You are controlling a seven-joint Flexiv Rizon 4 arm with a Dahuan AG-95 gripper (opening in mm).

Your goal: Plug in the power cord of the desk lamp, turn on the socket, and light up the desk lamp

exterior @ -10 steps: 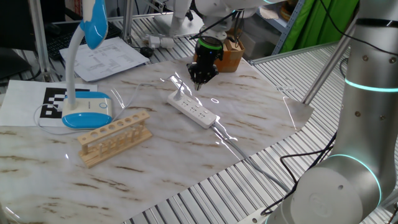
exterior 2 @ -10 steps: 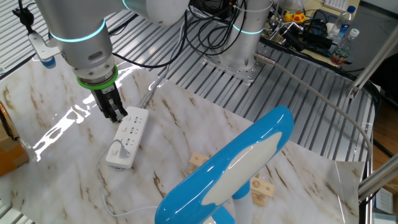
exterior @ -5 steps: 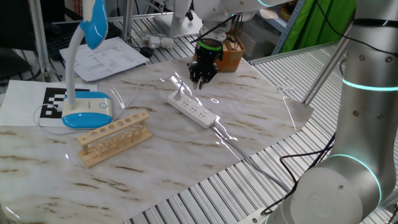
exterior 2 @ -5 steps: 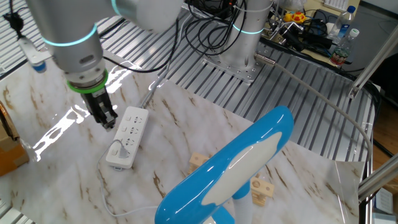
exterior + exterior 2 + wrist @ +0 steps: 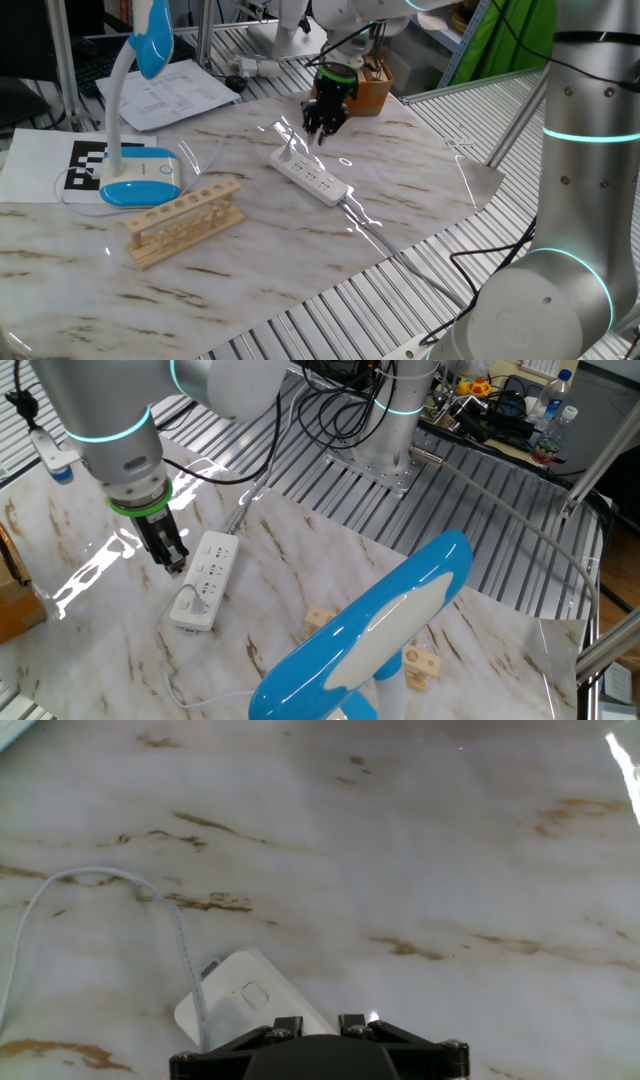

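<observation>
One fixed view: two-finger black gripper (image 5: 323, 128) hangs above far end of long white power strip (image 5: 309, 175); jaws look slightly spread, empty.

Other fixed view: small white plug (image 5: 190, 600) already seated. My guess: switch next.

Hand view: thin white cord (image 5: 60, 890) trails across marble surface (image 5: 420, 850).

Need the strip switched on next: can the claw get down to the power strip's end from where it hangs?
Probably yes. The claw hangs just beside the power strip, pointing down, with the strip's end and the cord close below. The thin lamp cord plugged in there is close, though.
</observation>
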